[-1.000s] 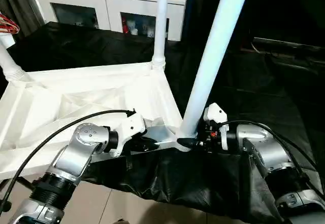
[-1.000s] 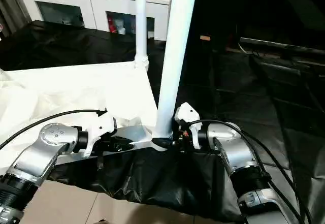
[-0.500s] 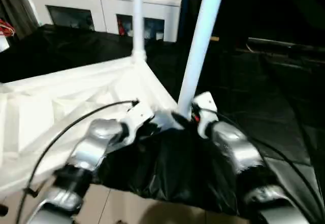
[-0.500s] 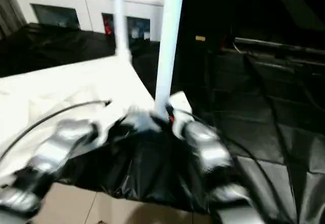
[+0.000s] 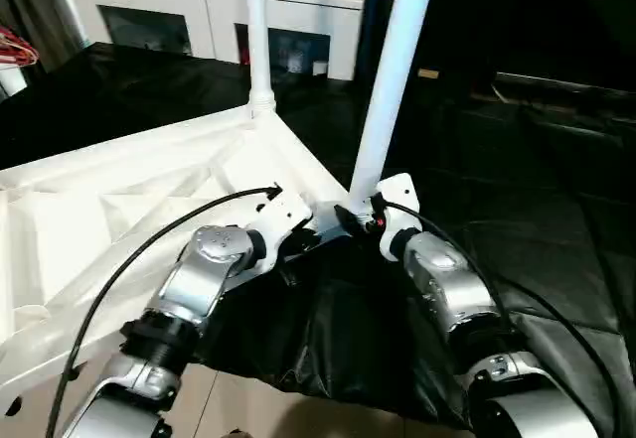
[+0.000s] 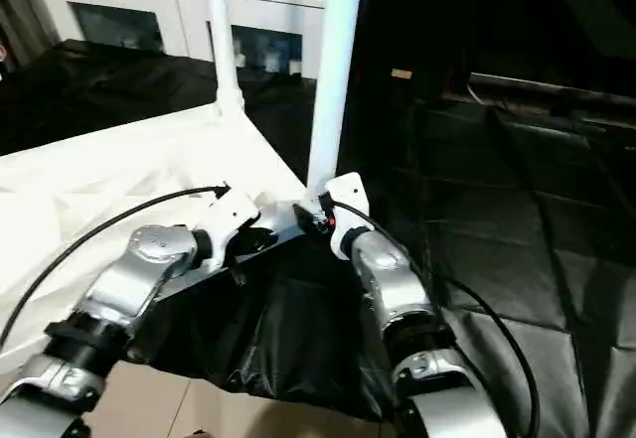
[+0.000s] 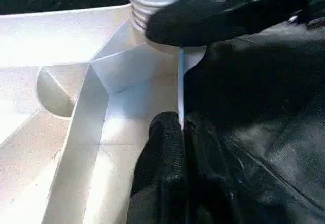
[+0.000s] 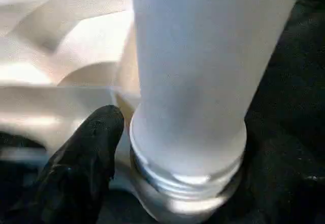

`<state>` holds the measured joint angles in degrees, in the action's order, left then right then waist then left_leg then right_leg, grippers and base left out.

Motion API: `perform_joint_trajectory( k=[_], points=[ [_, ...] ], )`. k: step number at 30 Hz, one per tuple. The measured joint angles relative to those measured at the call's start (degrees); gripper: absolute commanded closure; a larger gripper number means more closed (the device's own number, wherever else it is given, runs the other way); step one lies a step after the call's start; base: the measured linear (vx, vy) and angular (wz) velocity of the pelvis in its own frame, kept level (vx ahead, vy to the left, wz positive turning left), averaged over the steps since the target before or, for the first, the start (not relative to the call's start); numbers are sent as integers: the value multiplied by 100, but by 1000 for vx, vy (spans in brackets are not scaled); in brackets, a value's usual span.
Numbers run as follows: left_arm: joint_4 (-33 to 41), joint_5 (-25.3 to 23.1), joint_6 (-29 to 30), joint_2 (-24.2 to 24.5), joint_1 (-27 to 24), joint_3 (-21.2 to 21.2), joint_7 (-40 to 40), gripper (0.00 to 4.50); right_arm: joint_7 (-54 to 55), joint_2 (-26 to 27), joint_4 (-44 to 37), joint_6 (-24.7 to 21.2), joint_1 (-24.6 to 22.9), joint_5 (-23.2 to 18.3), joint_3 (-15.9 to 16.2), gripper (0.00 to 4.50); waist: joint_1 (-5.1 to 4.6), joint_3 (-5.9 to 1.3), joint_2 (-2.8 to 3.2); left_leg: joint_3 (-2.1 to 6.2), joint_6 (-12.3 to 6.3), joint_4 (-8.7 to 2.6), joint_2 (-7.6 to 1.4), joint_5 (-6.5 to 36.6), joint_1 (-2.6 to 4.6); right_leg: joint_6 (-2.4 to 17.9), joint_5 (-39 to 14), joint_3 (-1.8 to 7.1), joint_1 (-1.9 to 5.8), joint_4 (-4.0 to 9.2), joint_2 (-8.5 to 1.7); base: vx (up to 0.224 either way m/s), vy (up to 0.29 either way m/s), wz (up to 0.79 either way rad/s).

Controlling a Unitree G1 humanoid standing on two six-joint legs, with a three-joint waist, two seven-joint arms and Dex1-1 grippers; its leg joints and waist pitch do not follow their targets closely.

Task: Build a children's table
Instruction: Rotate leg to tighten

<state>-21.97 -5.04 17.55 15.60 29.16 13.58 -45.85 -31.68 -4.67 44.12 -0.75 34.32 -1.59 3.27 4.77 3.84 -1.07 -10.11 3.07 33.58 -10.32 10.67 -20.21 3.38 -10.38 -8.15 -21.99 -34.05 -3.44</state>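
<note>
Clearly the children's table (image 5: 129,190) lies upside down on a black sheet (image 5: 338,339), its ribbed underside facing up, with one leg (image 5: 393,80) standing in the near corner socket and a second leg (image 5: 254,36) upright at the far corner. The left tool (image 7: 177,148) is pinched shut on the thin rim of the tabletop just beside that near socket, its two black fingers meeting on either side of the edge. The right tool (image 5: 350,218) sits at the foot of the near leg; one black finger (image 8: 84,158) stands beside the threaded collar, but whether the jaws clasp the tube or stand clear of it cannot be told. As a judgement, the white plastic looks light and stiff, hollow in the legs and thin in the walls, so it should lift easily yet flex or slide if pushed off-centre. Its smooth, glossy surface is likely slippery under hard fingers. Sensible holds are the rim near a corner, where the ribs brace it, and the leg low down by the collar, where twisting meets least leverage and the taper is widest.
</note>
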Motion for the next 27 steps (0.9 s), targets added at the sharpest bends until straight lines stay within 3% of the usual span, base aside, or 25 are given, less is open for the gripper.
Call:
perform_joint_trajectory(
  k=[13,27],
  points=[
    [902,532,-49,751,-622,157,-1525,450,-3073,-1168,-1076,-144,-487,-434,618,63,61,2,-1,0,-14,11,-6,-9,-4,-19,-12,-4,1,-5,4,0,0,0],
    [1218,667,-45,1010,-793,252,-2022,450,-3821,-1561,-1647,-420,-714,-508,796,176,61,4,-5,0,-13,23,-8,-9,-19,-21,-12,-2,3,-5,3,0,0,0]
  ],
)
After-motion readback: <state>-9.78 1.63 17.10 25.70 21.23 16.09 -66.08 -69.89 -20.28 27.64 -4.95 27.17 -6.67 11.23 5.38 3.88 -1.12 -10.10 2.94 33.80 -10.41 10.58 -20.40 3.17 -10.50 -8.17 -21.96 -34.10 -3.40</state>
